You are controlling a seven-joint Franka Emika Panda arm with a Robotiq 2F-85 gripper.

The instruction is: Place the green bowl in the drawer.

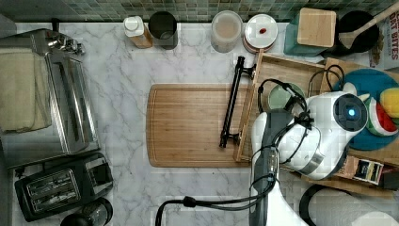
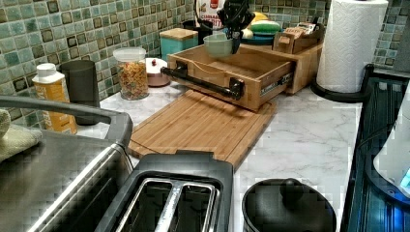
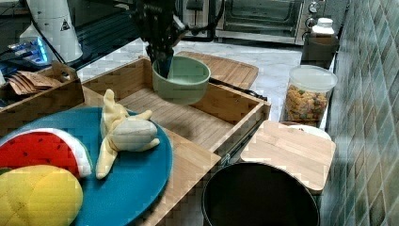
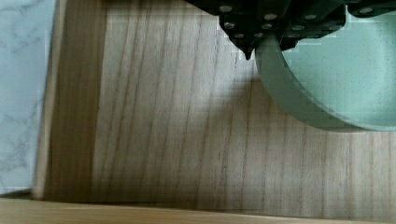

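Green bowl point(image 3: 181, 79) hangs from my gripper point(image 3: 162, 63), pinched by its rim with one finger inside and one outside, held above the floor of the drawer point(image 3: 188, 120) and not touching it. I judge this to be the lowering step: the carry looks done, the bowl is over the open box, and what remains is to bring it down level onto the wood, part my fingers and rise straight up so the rim is not dragged along.

Counting from big to small: one cutting board point(image 1: 193, 125) lies on the counter under the drawer's black bar handle point(image 1: 231, 101). One drawer stands pulled out over it. One teal plate point(image 3: 127, 188) sits on the cabinet top behind the drawer, carrying three toy fruits: a watermelon slice point(image 3: 40, 150), a yellow fruit point(image 3: 37, 195) and a peeled banana point(image 3: 123, 133). One clear jar with cereal stands by the tiled wall, beside a pale canister. One green bowl, in my grip.
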